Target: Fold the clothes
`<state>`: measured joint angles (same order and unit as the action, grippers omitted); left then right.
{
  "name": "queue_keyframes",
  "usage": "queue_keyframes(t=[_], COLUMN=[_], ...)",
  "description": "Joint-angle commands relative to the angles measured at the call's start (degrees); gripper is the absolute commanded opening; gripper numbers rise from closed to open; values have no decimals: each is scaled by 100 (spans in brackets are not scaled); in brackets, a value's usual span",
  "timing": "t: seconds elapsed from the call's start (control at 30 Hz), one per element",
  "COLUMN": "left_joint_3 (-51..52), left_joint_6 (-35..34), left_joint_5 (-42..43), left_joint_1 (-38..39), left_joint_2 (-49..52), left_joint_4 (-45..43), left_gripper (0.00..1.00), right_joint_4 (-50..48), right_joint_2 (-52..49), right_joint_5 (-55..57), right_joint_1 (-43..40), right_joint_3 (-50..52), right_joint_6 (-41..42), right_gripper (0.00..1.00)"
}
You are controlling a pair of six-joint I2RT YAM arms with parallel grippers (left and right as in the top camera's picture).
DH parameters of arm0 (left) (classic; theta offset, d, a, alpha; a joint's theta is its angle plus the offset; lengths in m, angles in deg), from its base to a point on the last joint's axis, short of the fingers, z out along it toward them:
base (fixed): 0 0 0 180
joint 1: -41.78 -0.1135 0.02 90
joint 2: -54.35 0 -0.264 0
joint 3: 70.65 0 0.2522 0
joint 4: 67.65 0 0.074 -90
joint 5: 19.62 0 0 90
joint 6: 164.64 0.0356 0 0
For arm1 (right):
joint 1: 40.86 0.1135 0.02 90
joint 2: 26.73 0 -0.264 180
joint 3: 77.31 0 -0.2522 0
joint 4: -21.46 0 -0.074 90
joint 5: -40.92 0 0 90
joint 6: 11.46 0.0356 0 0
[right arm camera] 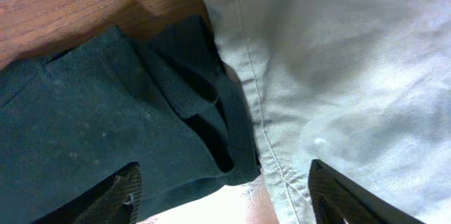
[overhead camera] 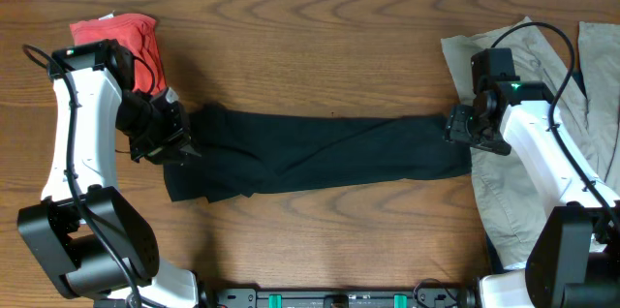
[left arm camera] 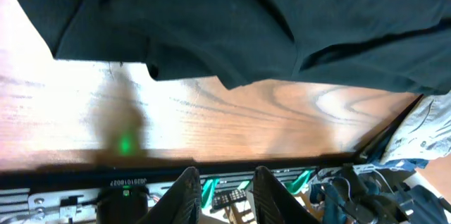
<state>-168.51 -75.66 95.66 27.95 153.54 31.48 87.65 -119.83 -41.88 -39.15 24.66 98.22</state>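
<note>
Overhead, the dark garment lay stretched in a long, creased band across the middle of the desk. The left arm reached down to its left end and the right arm to its right end. From that height I could not tell how either set of jaws stood. A red cloth sat bunched at the far left, partly behind the left arm. A beige cloth was spread along the right side, running under the right arm.

The wrist cameras filled in the rest. On the left, the two fingers stood with a narrow gap between them and nothing in it, so the left jaws gripped no fabric. The garment's edge lay well ahead of them across the top of the view, with bare wood and a green spot of light in between. This view also showed the black rail along the desk's front edge.

On the right, the fingers were spread wide, the right jaws parted and empty. Ahead of them lay the garment's folded end. It touched and slightly overlapped the seamed edge of the beige cloth, a contact the overhead view showed too.
</note>
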Motion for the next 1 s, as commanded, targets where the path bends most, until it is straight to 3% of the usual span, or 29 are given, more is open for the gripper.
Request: queue_keyframes(t=[0.0, 0.13, 0.4, 0.8, 0.97], left_joint_3=[-46, -37, 125, 138, 138], left_joint_6=[-39, -195, -400, -398, -398], left_joint_5=[-26, -26, -28, -31, -31], left_joint_1=[-7, 79, 586, 717, 717], left_joint_2=[-9, -9, -9, -9, -9], left_joint_4=[-46, -282, -839, -946, -964], left_gripper=[38, 45, 45, 45, 45], right_joint_4=[-4, -35, -350, -807, -807], right_joint_2=[13, 11, -404, -1845, -2004], right_joint_5=[-59, -83, -905, -1008, -1220], right_joint_1=[-33, -33, -96, -138, -133], right_joint_3=[31, 31, 33, 33, 31], right_joint_6=[-160, -278, -1331, -1690, -1849], right_gripper=[79, 78, 75, 79, 55])
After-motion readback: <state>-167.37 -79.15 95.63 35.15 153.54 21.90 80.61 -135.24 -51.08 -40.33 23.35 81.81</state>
